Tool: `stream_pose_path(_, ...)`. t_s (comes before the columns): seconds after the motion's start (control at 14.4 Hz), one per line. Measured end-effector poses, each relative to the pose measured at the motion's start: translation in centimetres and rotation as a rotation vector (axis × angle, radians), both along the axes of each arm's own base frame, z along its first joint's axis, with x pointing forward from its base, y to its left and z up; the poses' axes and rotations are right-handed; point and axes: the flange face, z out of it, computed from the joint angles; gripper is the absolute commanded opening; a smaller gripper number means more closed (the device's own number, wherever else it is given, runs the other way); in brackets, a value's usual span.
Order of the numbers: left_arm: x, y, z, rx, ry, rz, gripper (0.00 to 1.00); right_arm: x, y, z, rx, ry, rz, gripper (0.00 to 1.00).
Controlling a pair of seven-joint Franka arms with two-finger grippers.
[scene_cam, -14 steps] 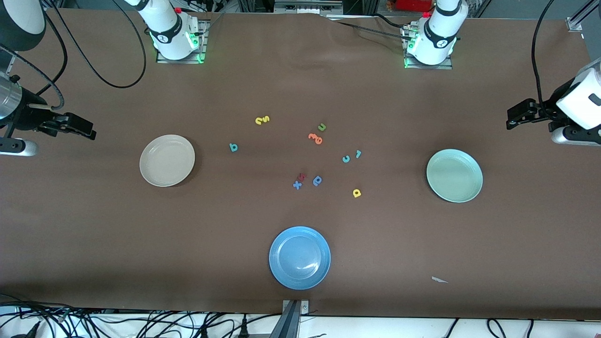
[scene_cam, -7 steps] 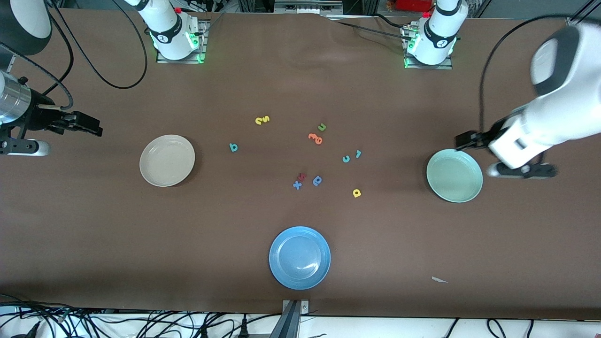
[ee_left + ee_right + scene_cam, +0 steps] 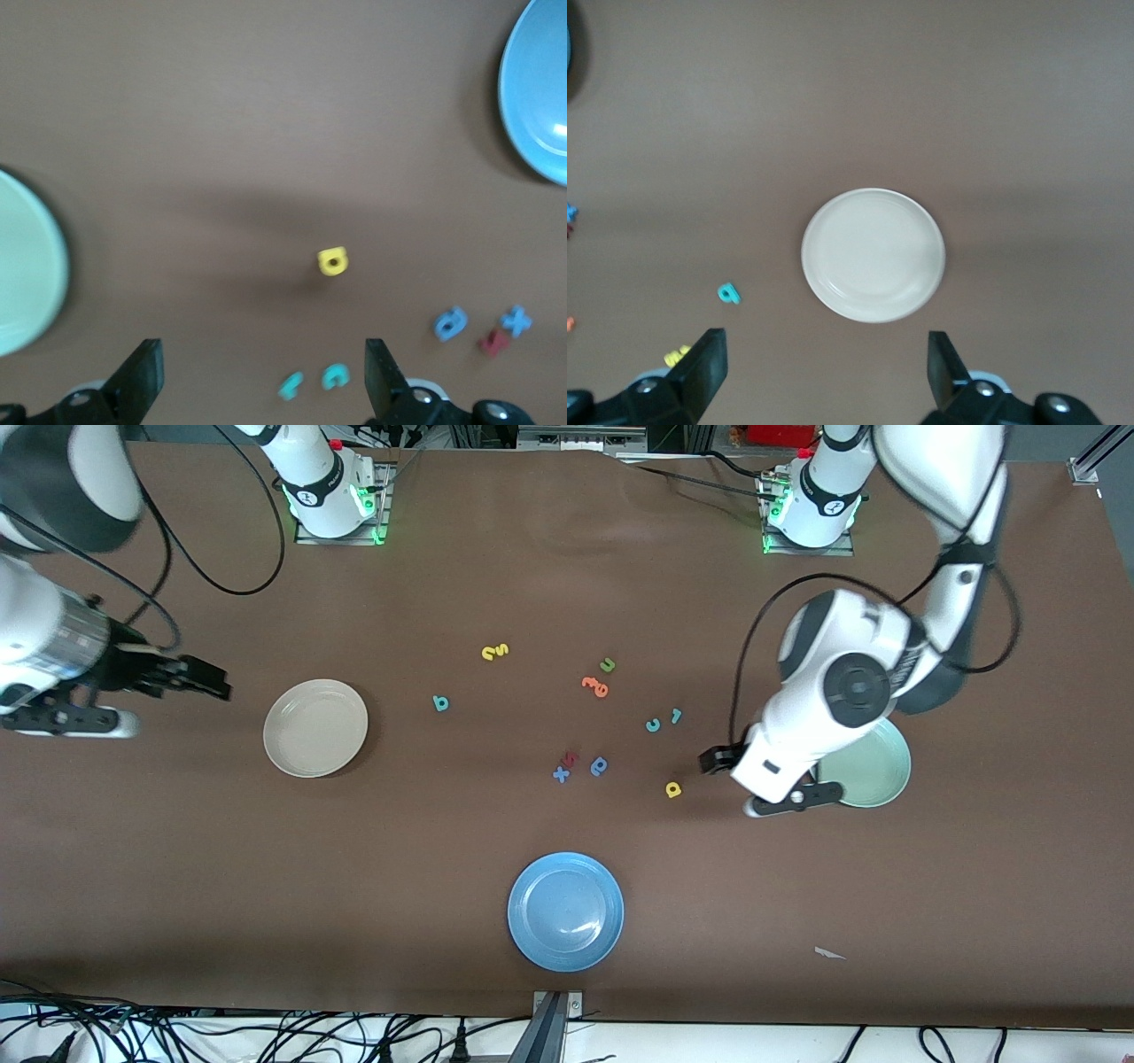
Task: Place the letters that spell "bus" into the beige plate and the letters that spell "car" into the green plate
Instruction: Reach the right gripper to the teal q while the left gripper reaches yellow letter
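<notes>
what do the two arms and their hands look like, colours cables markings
Both arms have glossy white shells with dark grey or black joint bands, and loose black cables loop along them. Each base is white with a black ring bearing a small logo, and is lit green at its foot. The left hand and right hand are black, with two flat black fingers shown in the wrist views.
</notes>
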Motion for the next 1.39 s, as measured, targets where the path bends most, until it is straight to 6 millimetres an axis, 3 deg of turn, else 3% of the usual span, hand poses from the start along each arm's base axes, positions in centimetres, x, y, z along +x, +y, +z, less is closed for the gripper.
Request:
stream_pose_path(0.14,-0.3,-1.9,-2.8,0.003,0.003,0.035,1.00,-0.8,5.3,-4.0,0.006,-0.003,-0.049,1.00)
stream_pose_path(0.28,-0.1,-2.6,-5.3,0.002,-0.003,0.060,1.00,-2.6,10.2,-7.5,0.015,-0.006,-0.067,1.00)
stream_pose_path(0.42,0.1,-3.1,-8.1,-0.002,-0.014,0.073,1.00,-4.8,13.8,-10.7,0.022,-0.012,-0.041,1.00)
stream_pose_path(0.55,0.1,-3.4,-10.2,-0.002,-0.014,0.079,1.00,-7.1,16.2,-14.1,0.011,-0.035,0.011,1.00)
stream_pose_path(1.04,0.2,-3.4,-13.7,-0.003,-0.022,0.110,0.98,-13.8,18.8,-24.2,0.006,-0.103,0.163,1.00)
stream_pose_path(1.39,-0.4,-4.2,-15.9,0.002,-0.013,0.122,0.85,-16.0,18.4,-27.9,-0.012,-0.104,0.237,1.00)
